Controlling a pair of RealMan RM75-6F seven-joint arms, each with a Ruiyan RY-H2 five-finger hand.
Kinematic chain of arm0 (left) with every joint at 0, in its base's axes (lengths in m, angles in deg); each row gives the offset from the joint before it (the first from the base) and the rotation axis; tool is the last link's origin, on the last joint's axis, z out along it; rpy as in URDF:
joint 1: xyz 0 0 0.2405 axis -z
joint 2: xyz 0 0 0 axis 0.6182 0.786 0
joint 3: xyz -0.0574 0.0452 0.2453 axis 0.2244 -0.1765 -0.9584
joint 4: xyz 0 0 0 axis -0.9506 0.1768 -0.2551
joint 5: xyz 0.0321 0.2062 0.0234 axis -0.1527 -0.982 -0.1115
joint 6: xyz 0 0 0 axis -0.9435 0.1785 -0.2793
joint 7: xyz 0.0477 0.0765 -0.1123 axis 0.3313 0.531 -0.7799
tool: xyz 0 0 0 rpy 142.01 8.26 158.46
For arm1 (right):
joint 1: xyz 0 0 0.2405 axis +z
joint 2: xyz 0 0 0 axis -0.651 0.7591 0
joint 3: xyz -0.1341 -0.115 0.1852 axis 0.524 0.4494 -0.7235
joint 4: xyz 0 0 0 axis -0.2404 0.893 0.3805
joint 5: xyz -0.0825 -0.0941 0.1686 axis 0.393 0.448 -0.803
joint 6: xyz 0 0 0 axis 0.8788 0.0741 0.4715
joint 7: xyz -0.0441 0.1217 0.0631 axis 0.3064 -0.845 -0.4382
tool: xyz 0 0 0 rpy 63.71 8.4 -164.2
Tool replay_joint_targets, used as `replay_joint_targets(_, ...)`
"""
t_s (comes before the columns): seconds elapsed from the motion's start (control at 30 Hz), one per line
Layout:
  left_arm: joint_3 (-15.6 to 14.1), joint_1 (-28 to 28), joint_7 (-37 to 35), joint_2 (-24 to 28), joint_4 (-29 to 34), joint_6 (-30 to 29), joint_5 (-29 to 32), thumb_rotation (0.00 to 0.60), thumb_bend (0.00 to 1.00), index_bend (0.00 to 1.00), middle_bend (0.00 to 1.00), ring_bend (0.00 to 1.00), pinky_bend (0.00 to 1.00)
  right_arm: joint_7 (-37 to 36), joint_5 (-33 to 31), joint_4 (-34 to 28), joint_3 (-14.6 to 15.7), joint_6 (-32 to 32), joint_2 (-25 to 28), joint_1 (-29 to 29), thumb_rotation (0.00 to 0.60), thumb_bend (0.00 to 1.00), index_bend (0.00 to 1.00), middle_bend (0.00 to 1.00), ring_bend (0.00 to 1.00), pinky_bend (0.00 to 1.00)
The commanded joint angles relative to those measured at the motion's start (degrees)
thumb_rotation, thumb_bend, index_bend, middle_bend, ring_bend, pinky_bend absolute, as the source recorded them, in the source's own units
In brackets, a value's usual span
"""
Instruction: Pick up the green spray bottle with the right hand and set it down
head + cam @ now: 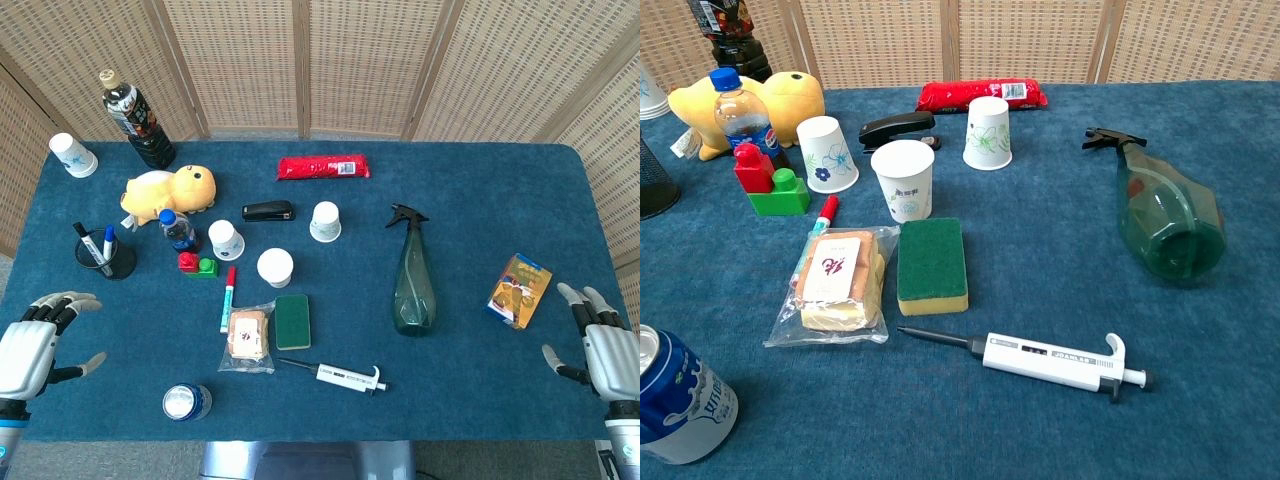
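The green spray bottle (413, 285) with a black trigger head lies on its side on the blue table, right of centre, nozzle pointing away from me. The chest view shows the spray bottle (1165, 215) with its round base turned toward me. My right hand (600, 340) hovers at the table's front right corner, fingers spread and holding nothing, well to the right of the bottle. At the front left edge my left hand (40, 340) is likewise open and empty. Neither hand shows in the chest view.
An orange snack box (520, 290) lies between the bottle and my right hand. A white pipette (345, 377), green sponge (293, 320) and bagged snack (248, 337) sit left of the bottle. Paper cups (325, 221), a stapler (268, 211), a can (186, 402) and toys fill the left half.
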Motion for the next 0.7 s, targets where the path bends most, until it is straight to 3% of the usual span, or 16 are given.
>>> replay_joint_targets(0.03, -0.16, 0.01, -0.22, -0.08, -0.22, 0.45, 0.49, 0.6, 0.18, 0.32, 0.3, 0.24, 0.21, 0.05, -0.5, 0.0, -0.07, -0.59, -0.07, 0.24, 0.6, 0.35, 0.08, 0.16, 0.03, 0.17)
replay_joint_targets(0.7, -1.03, -0.91, -5.16, 0.99, -1.21, -1.12, -1.72, 0.6, 0.18, 0.31, 0.3, 0.24, 0.21, -4.8, 1.31, -0.83, 0.09, -1.11, 0.86, 0.67, 0.6, 0.35, 0.08, 0.16, 0.03, 0.17)
